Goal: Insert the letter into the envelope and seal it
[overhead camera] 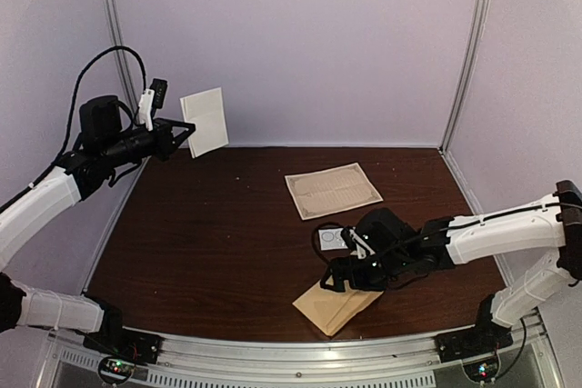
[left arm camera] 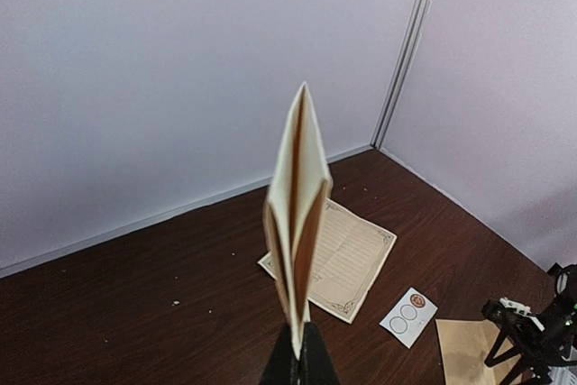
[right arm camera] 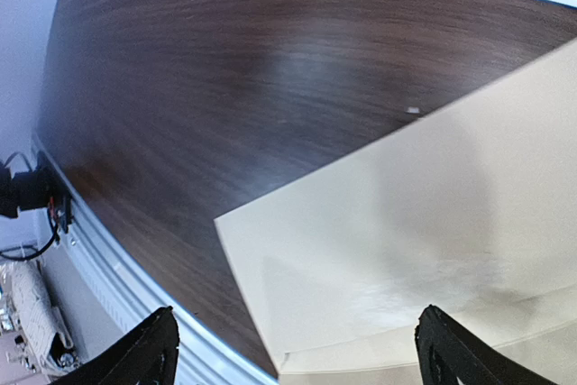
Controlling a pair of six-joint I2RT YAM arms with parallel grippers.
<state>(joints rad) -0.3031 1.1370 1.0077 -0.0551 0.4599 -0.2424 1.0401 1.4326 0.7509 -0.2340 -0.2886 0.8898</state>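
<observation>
right now your left end effector (overhead camera: 185,130) is clamped on the folded letter (overhead camera: 205,121), holding it upright in the air over the far left corner of the worktop (overhead camera: 209,224). your right end effector (overhead camera: 335,281) stands wide open, low over the tan envelope (overhead camera: 338,308), which lies flat near the front edge.

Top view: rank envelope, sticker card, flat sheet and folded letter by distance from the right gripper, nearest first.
1. Envelope: directly under the right gripper, near edge.
2. Sticker card: just behind the gripper.
3. Flat sheet: farther back, centre.
4. Folded letter: far left, aloft in the left gripper.
</observation>
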